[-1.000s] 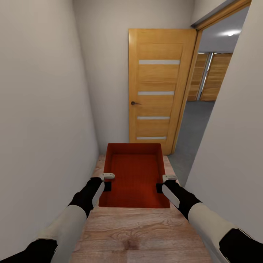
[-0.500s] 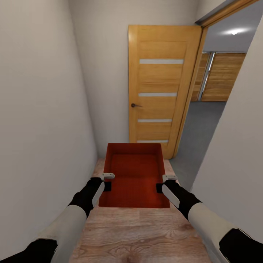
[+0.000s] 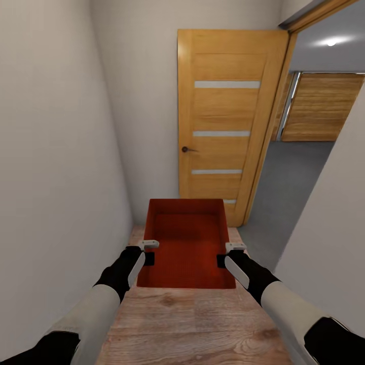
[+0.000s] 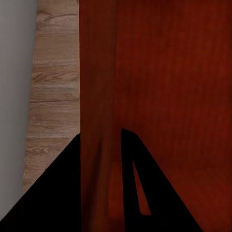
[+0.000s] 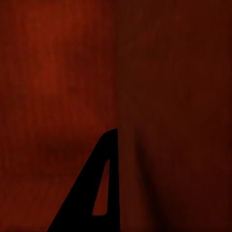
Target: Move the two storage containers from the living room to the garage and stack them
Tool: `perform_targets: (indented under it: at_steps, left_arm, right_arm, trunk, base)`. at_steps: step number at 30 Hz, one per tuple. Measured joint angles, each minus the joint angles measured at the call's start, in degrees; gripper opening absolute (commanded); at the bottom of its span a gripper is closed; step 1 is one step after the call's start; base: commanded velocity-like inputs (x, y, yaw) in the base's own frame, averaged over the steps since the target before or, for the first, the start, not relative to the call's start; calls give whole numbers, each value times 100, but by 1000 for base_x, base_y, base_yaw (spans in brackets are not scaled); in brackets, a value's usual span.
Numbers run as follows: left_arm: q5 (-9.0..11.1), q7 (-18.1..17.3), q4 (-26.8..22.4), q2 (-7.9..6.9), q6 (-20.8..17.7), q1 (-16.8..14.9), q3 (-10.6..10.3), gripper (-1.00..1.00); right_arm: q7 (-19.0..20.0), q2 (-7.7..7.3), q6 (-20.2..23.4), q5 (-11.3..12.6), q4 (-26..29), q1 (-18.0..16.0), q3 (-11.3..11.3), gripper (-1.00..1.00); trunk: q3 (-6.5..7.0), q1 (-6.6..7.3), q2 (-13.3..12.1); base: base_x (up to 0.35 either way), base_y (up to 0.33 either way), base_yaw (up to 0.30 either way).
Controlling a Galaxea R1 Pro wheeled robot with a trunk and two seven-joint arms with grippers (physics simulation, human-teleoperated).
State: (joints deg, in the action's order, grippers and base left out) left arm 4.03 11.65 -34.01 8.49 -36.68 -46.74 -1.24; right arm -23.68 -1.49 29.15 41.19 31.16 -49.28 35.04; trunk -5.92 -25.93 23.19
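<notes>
One red-orange storage container (image 3: 186, 238) hangs level in front of me, lidless and empty, held between both arms above the wood-plank floor. My left gripper (image 3: 148, 257) is shut on its left side wall (image 4: 99, 96), with a dark finger (image 4: 58, 198) on the outside and the other inside. My right gripper (image 3: 223, 259) is shut on the right side wall (image 5: 126, 96); one finger (image 5: 82, 212) shows inside the box. Through the doorway at the right I see the garage with its grey floor (image 3: 299, 172).
I am in a narrow hallway between a white wall (image 3: 50, 152) on the left and another (image 3: 329, 243) on the right. An orange wooden door (image 3: 228, 126) stands open ahead against the end wall. A wood-panelled door (image 3: 324, 109) shows deep in the garage.
The whole view has shifted forward and right: the open door looks nearer and more of the garage shows through the doorway. Both grippers hold the container as before.
</notes>
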Motion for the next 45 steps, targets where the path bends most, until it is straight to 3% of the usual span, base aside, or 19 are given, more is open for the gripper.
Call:
perform_targets:
  at_steps: [45]
  left_arm:
    - [14,11,-2,0,11,0,-8,-100]
  right_arm:
    - [6,-3,-14,0,-1,0,6,-100]
  trunk:
    - [0,-1,0]
  base:
    - [317,0,0]
